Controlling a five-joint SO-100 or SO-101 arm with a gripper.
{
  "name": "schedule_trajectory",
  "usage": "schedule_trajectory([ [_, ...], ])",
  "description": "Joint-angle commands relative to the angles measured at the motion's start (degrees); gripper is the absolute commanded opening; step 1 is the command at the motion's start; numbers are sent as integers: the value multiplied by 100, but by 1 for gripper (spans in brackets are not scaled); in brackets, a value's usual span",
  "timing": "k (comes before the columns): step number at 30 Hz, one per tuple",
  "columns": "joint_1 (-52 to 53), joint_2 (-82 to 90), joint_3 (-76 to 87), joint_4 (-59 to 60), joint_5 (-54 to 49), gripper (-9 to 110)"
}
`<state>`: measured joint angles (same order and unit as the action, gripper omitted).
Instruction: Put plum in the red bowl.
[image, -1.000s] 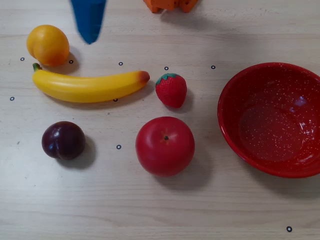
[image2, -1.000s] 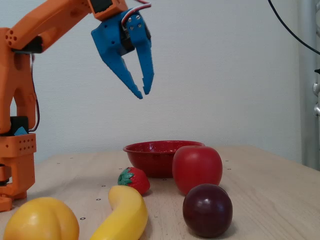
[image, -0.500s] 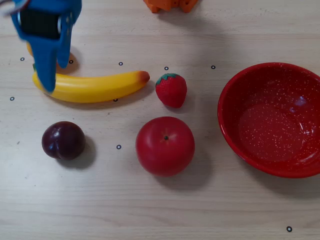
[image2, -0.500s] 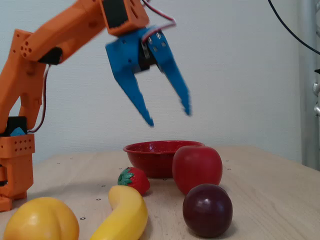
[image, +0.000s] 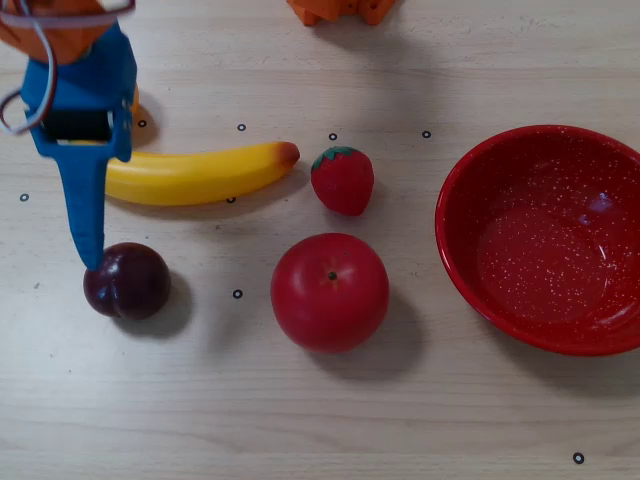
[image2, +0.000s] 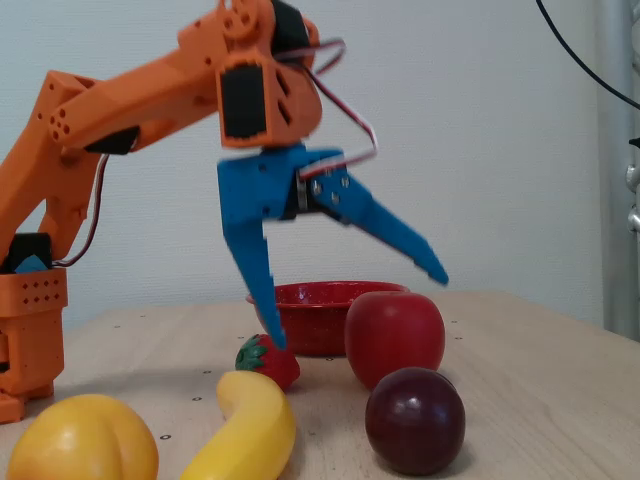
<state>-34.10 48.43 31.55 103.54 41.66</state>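
Note:
The plum is a small, dark, glossy fruit lying on the table at the left of the overhead view. In the fixed view it lies at the front right. My blue gripper is open and empty, with its jaws spread wide. In the fixed view one finger points down toward the table and the other reaches out above the plum without touching it. The red bowl with white speckles stands empty at the right. In the fixed view it sits behind the fruit.
A red apple lies between the plum and the bowl. A strawberry and a yellow banana lie behind it. A round yellow fruit sits at the fixed view's front left, by the orange arm base.

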Motion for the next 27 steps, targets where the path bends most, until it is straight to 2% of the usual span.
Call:
schedule_trajectory([
  [1, -97, 211, -492, 519, 123, 54],
  [27, 149, -1582, -2180, 378, -70, 56],
])
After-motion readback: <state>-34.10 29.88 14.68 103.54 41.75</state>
